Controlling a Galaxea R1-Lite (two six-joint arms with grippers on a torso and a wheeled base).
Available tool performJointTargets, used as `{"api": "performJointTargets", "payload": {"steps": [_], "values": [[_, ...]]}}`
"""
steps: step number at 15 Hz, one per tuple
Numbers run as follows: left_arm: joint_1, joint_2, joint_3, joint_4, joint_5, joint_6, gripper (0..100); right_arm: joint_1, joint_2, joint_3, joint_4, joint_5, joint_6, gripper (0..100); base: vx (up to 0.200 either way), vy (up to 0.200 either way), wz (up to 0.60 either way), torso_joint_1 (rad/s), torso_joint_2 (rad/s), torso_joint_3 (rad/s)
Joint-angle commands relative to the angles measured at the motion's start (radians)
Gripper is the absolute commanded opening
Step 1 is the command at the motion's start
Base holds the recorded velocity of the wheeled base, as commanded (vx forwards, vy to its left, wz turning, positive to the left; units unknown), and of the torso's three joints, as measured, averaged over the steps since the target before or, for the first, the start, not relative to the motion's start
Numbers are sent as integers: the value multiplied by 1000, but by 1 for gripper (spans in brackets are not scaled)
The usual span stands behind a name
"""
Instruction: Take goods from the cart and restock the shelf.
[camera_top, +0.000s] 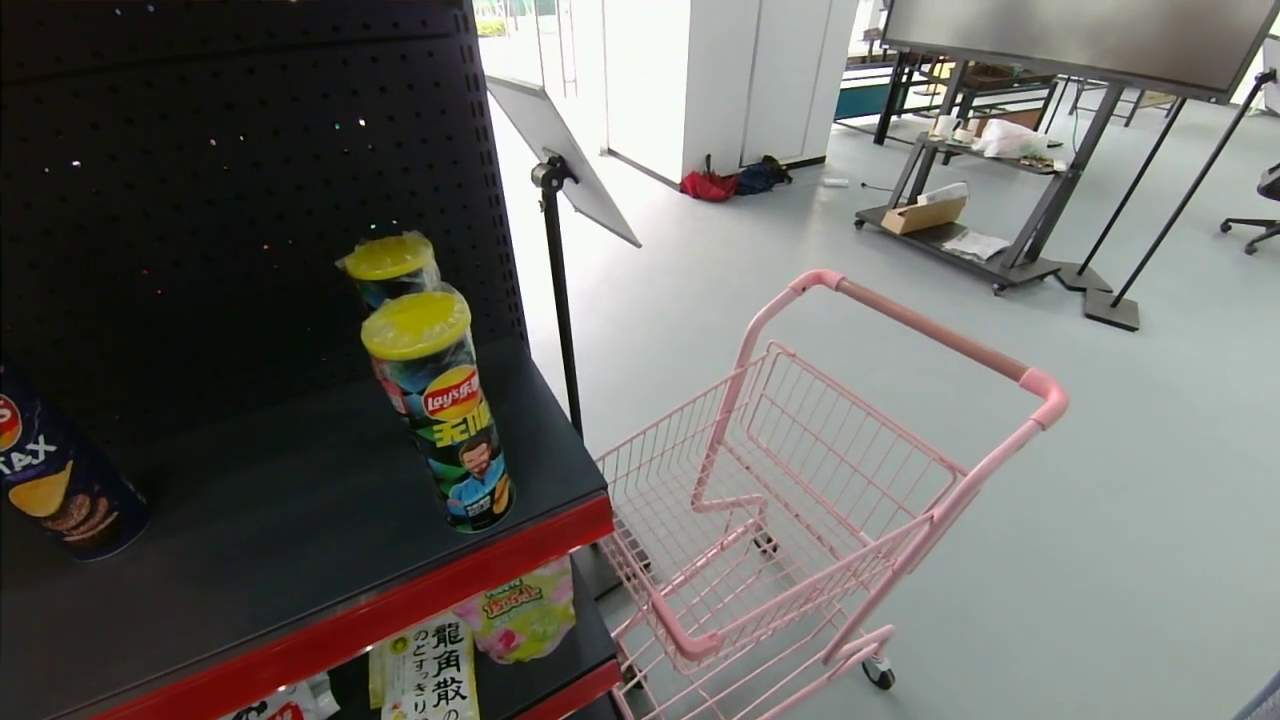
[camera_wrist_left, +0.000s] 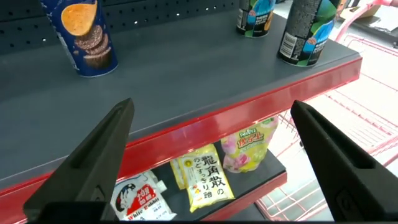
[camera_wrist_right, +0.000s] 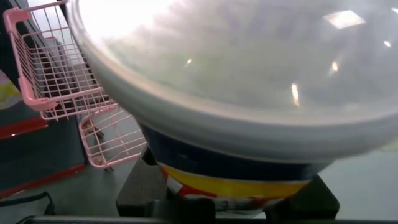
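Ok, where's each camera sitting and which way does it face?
Head: up top, looking down at the shelf on its left, pink cart on its right.
Left wrist: facing the shelf front, own open fingers in the foreground.
Right wrist: close behind the lidded container in its fingers, cart beyond.
All three share the cart.

On upper shelf (camera_top: 300, 520), right end: front can (camera_top: 438, 405) upright near the edge, rear can (camera_top: 390, 268) just behind. Left end: third can (camera_top: 60, 470). Below, on lower shelf (camera_top: 585, 645): packets (camera_top: 425, 665). Right of shelf, on floor: cart (camera_top: 800, 480). Between right gripper (camera_wrist_right: 227, 199) fingers: lidded container (camera_wrist_right: 236, 81).
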Motion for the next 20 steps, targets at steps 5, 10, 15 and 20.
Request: {"api": "performJointTargets", "payload": {"steps": [5,10,15,20], "values": [[0,0,0,-1,1,0,100,3,-19,22,-1,2,1,0,0,0,600,7,-1,0],[0,0,0,-1,1,0,100,3,-69,39,-3,7,2,0,0,0,240,1,2,1],[0,0,0,-1,1,0,100,10,-250,105,0,73,16,0,0,0,0,0,0,0],[0,0,0,-1,1,0,100,13,-333,145,0,82,16,0,0,0,0,0,0,0]]}}
